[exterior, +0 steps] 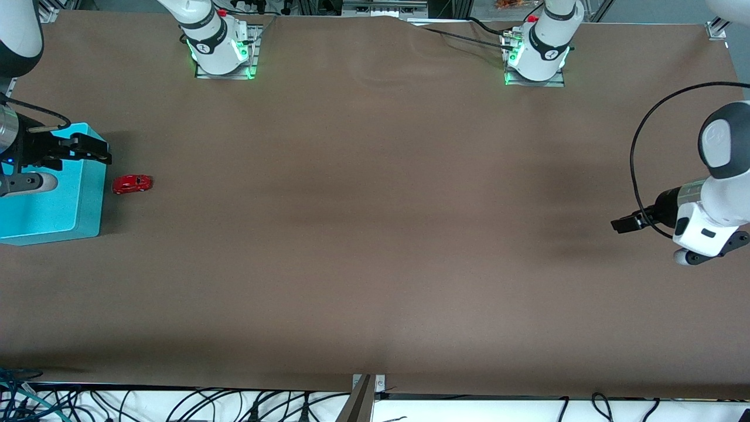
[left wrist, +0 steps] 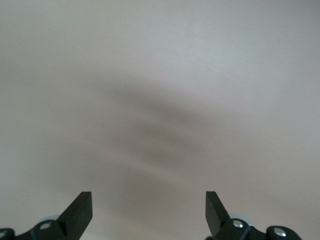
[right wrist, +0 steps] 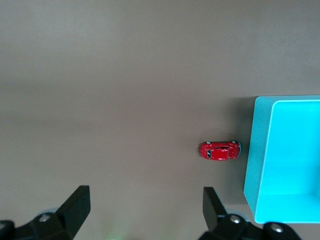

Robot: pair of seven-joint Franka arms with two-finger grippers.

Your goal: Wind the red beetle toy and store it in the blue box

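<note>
The red beetle toy [exterior: 132, 184] stands on the brown table right beside the blue box [exterior: 92, 199], on the side toward the left arm's end. My right gripper [exterior: 94, 149] is open and empty, up over the box's rim close to the toy. In the right wrist view the toy [right wrist: 220, 150] lies next to the box's wall [right wrist: 257, 160], off to one side of the open gripper [right wrist: 146, 195]. My left gripper [exterior: 624, 224] waits open and empty over bare table at the left arm's end; the left wrist view shows only table between its open jaws [left wrist: 149, 200].
The two arm bases [exterior: 220, 44] [exterior: 536, 53] stand along the table's edge farthest from the front camera. A black cable [exterior: 638, 152] loops from the left arm. Loose cables [exterior: 234, 404] lie off the table's near edge. The box sits at the right arm's end of the table.
</note>
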